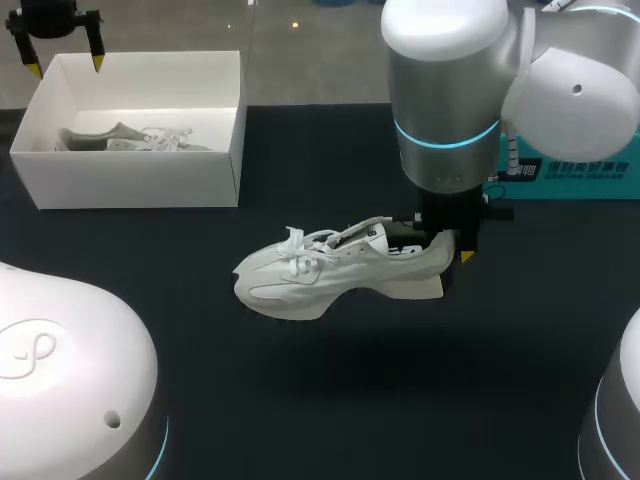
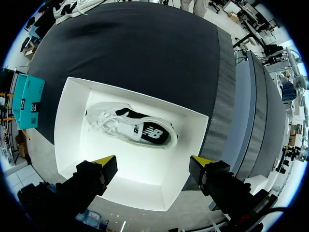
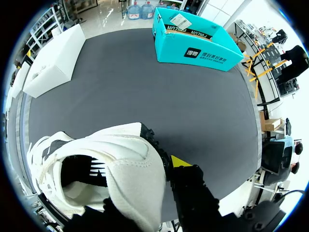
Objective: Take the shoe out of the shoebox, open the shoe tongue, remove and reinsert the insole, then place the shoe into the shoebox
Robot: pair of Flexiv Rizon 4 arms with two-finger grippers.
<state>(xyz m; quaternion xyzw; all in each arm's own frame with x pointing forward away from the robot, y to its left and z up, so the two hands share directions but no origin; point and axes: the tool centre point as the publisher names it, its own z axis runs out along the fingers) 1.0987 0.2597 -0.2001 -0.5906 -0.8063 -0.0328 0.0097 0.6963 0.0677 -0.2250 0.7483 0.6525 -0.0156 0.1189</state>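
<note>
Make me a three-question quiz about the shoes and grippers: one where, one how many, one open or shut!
1. Where is the held shoe in the right gripper? A inside the shoebox; B over the table, outside the shoebox; C on another shoe.
2. How many shoes show? A one; B two; C four.
3. The left gripper is: A open, empty; B shut on a shoe; C shut on a lace.
Answers: 1 B, held by its heel clear of the shoebox. 2 B, a boxed shoe lies inside too. 3 A, its yellow tips stand apart.
</note>
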